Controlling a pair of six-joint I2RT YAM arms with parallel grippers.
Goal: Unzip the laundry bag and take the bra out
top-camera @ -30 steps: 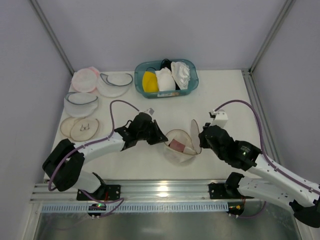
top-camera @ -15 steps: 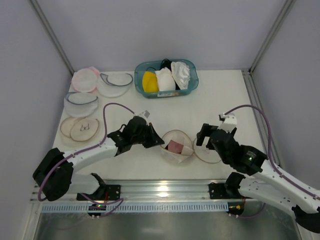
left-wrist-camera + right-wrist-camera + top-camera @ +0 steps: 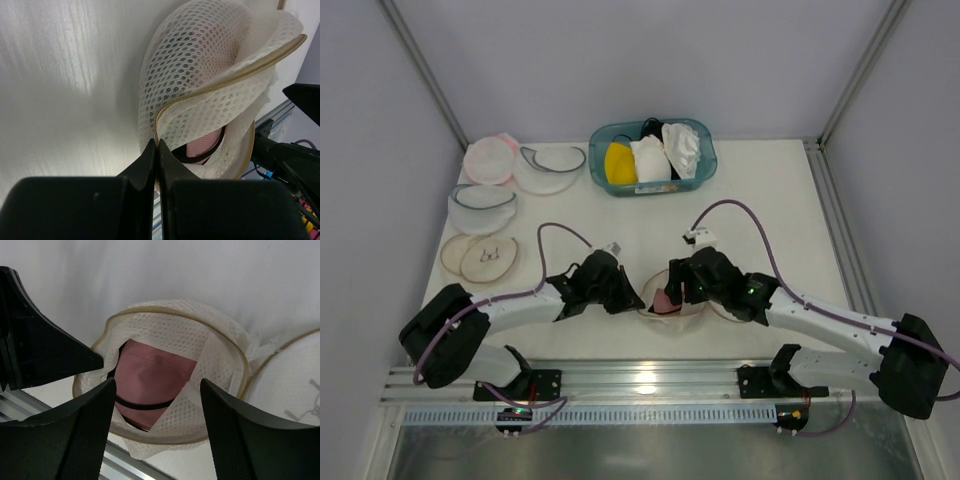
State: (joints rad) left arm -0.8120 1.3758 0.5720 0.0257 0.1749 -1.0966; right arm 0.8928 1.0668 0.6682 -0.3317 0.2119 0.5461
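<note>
The laundry bag (image 3: 672, 306), white mesh with a tan rim, lies unzipped near the table's front edge. Its mouth gapes toward the right wrist view. My left gripper (image 3: 638, 298) is shut on the bag's tan rim (image 3: 165, 107), pinching it between the fingertips (image 3: 151, 150). The pink bra (image 3: 150, 370) with its black strap lies inside the bag (image 3: 220, 355) and also shows in the left wrist view (image 3: 202, 150). My right gripper (image 3: 157, 382) hovers open just over the bag's mouth, one finger on each side of the bra, holding nothing. The bag's round lid flap (image 3: 295, 385) lies flat to the right.
A teal basket (image 3: 653, 157) with yellow and white bras stands at the back. Mesh rounds lie along the left: pink (image 3: 488, 160), white with dark rims (image 3: 552, 165), tan-rimmed (image 3: 480, 258). The metal rail (image 3: 640, 380) runs just in front of the bag.
My right gripper let go of the lid flap, which dropped flat on the table, then swung left over the open bag. The left gripper kept its pinch on the rim.
</note>
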